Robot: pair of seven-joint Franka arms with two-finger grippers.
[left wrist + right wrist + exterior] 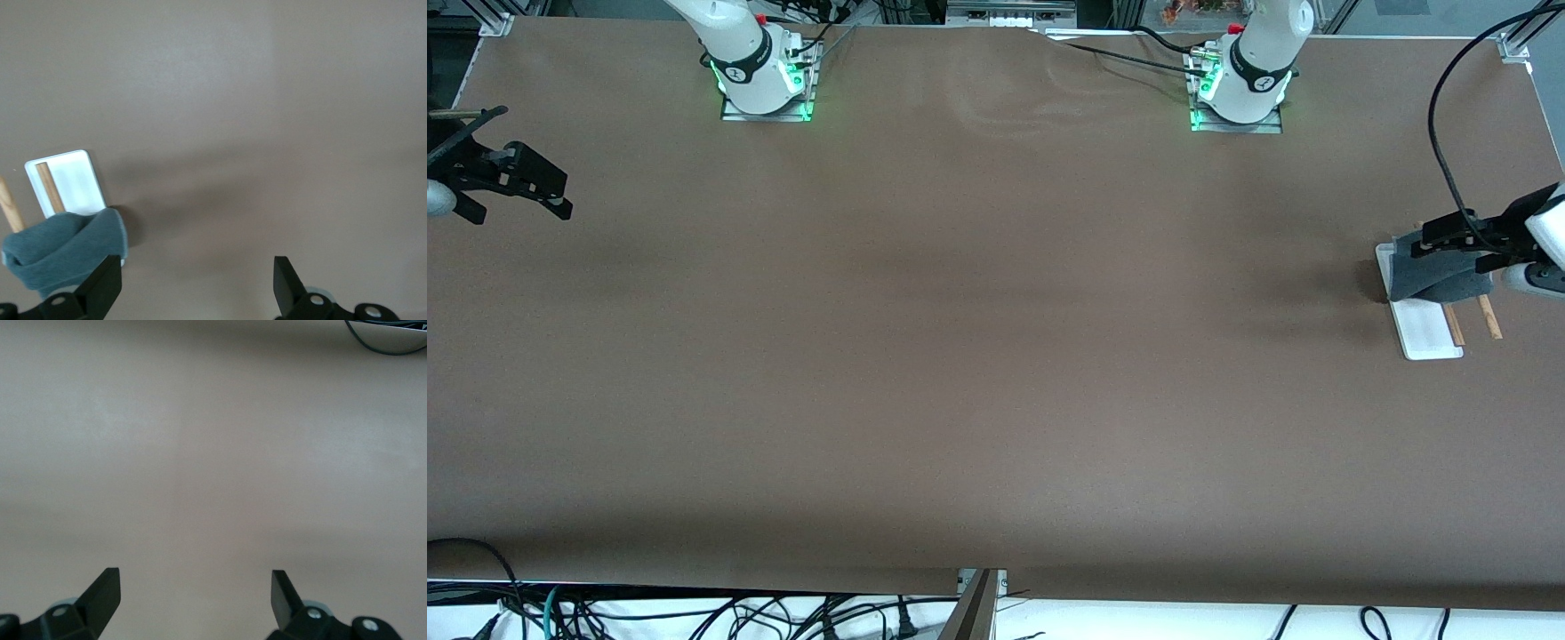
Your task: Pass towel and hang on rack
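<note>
- Since the towel (1440, 271) is already draped over the rack (1427, 338), the left gripper (193, 283) is held wide open, empty, above it.
- Kept clear at the right arm's end of the table, the right gripper (193, 597) waits spread, empty.

we see the rack (1432, 331) at the left arm's end of the table only in part: the towel (1436, 271) covers its upper rods and the crosspiece (hidden entirely). the left gripper (1449, 233) is over the towel, its arm cut off by the picture's edge. in the left wrist view the towel (60, 250) runs behind one fingertip (100, 287). the right gripper (520, 191) near the opposite table edge is partly cropped.
</note>
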